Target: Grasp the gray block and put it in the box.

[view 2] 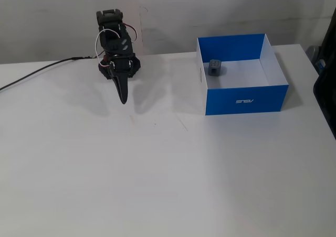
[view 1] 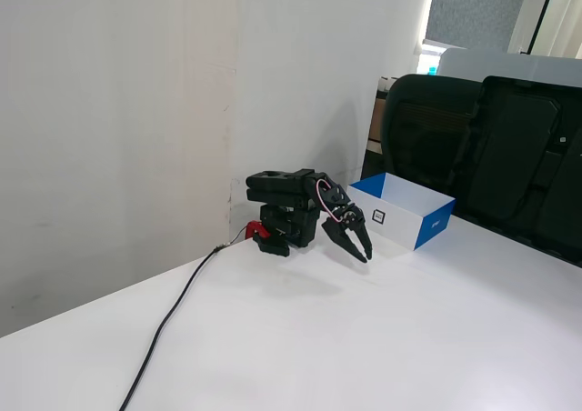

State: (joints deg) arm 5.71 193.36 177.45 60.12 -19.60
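Smooth matt white table (view 2: 168, 174). Matt black plastic pincer (view 2: 123, 99). Cardboard-looking box (view 2: 245, 98), blue and white with slight sheen outside, blue and white inside.

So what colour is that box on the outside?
Blue and white, inside as well; the box shows best in the fixed view that looks down on the table.

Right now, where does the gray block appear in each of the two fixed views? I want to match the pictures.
Fixed view from the side: the gray block is not visible; the near wall of the box hides its inside.
Fixed view from the front, looking down: the gray block sits inside the box, in its back left corner.
Shared landmark: the folded black arm with its gripper, beside the box on the white table.
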